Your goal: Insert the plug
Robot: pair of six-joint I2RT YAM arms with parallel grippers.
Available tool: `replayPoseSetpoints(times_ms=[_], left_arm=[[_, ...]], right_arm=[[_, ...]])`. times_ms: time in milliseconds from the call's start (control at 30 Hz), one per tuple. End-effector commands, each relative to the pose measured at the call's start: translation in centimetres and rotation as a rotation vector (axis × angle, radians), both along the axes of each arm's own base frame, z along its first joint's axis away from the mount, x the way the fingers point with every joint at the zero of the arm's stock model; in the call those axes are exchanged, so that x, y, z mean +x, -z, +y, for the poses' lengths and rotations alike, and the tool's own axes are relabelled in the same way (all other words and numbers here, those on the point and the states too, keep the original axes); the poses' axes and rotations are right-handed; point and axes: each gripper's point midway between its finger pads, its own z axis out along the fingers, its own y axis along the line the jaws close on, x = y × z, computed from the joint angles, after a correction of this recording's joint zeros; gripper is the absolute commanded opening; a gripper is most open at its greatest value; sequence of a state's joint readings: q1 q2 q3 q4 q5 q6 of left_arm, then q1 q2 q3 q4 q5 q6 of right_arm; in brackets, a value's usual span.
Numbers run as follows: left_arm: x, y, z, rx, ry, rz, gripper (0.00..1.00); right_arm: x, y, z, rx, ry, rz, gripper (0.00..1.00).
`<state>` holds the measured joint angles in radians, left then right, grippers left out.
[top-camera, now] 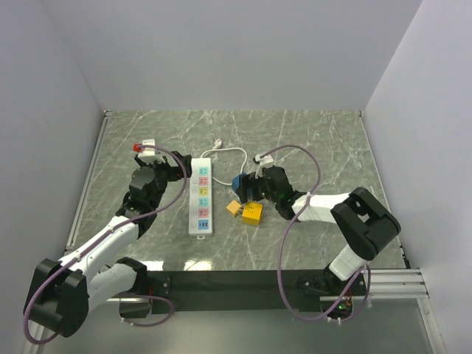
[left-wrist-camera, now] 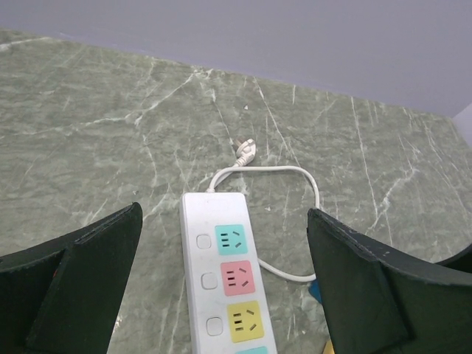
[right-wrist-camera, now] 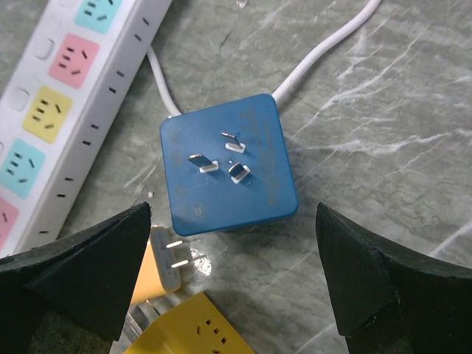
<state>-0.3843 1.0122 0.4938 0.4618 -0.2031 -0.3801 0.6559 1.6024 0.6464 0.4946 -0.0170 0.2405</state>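
Note:
The blue cube plug (right-wrist-camera: 228, 166) lies on its back on the marble, three prongs up, just beyond my open right gripper (right-wrist-camera: 236, 273); nothing sits between the fingers. From above, that gripper (top-camera: 249, 189) hovers right beside the blue plug (top-camera: 239, 182). The white power strip (left-wrist-camera: 195, 214) with coloured sockets lies ahead of my open left gripper (left-wrist-camera: 225, 284), whose fingers (left-wrist-camera: 81, 287) are well clear of it. In the top view the left gripper (top-camera: 179, 175) is at the left side of the strip (top-camera: 201, 195).
An orange two-prong plug (right-wrist-camera: 158, 265) and a yellow socket cube (right-wrist-camera: 199, 328) lie close under the right gripper, beside the strip (right-wrist-camera: 66, 110). The strip's white cable (left-wrist-camera: 295, 173) loops behind it to its own small plug (left-wrist-camera: 245, 151). Walls enclose the table.

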Motion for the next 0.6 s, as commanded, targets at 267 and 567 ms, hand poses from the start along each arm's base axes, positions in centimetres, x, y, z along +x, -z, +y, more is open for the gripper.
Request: replayPoseSetpoints(times_ms=[267, 567], left_arm=[[0.0, -1.4, -0.8, -0.017, 0.049, -0.041, 0.99], [-0.7, -1.5, -2.7, -0.020, 0.166, -0.062, 0.99]], right_arm=[[2.6, -0.2, 1.1, -0.005, 0.044, -0.079, 0.92], [2.3, -2.2, 1.9, 0.065, -0.019, -0.188, 0.56]])
